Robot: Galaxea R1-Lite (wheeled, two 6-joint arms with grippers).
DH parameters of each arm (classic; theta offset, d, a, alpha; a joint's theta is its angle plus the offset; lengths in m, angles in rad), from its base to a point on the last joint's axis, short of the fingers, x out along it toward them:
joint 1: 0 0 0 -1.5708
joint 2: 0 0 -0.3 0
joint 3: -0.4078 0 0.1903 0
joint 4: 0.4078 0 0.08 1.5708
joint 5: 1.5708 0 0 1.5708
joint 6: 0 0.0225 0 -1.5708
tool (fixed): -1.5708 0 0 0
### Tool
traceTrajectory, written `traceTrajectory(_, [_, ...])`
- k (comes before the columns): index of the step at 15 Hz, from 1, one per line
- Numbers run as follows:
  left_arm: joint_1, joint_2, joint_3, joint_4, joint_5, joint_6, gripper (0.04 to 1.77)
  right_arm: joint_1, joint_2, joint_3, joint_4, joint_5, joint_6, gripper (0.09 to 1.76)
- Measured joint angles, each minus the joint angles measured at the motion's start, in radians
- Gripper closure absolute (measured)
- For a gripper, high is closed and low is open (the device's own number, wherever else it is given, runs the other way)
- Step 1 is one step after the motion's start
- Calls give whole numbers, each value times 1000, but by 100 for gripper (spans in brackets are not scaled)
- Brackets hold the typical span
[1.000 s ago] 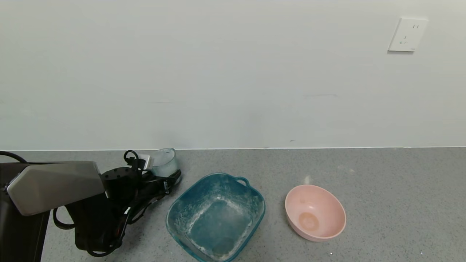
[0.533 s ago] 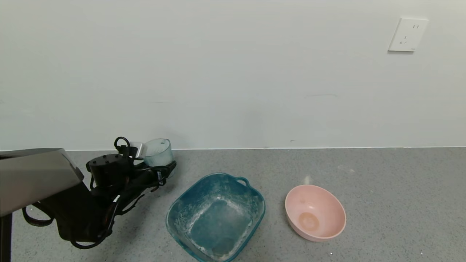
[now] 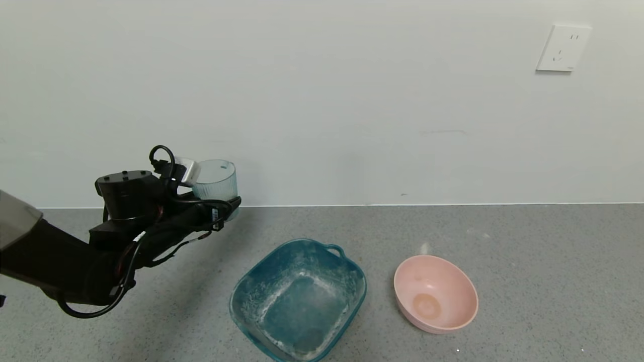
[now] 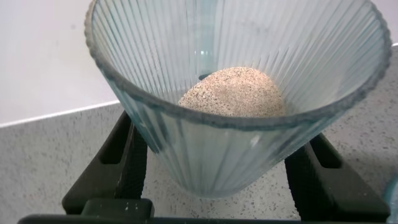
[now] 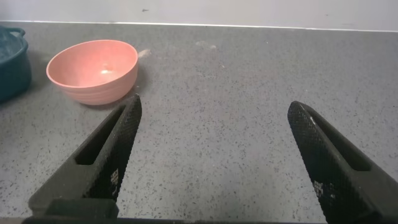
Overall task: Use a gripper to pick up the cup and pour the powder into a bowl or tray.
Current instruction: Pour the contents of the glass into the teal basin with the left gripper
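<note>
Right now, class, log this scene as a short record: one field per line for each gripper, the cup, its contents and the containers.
left gripper: shut on the cup, raised above the counter
cup: upright, to the left of the tray
powder: small heap inside the cup
tray: teal, white smears
pink bowl: right of the tray
right gripper: open, holding nothing

The grey speckled table (image 3: 528, 281) carries a teal tray (image 3: 241, 296) smeared with white dust and, just beside it, a pink bowl (image 3: 435, 294), apart.
</note>
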Motion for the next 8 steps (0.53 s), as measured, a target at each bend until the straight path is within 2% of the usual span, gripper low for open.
traceTrajectory(4, [-71,-89,-32,115,50,148,53,0,0,0,0,0,0,14])
traceTrajectory(8, [-123,-128,-39,149,97,325,53,0,0,0,0,0,0,14])
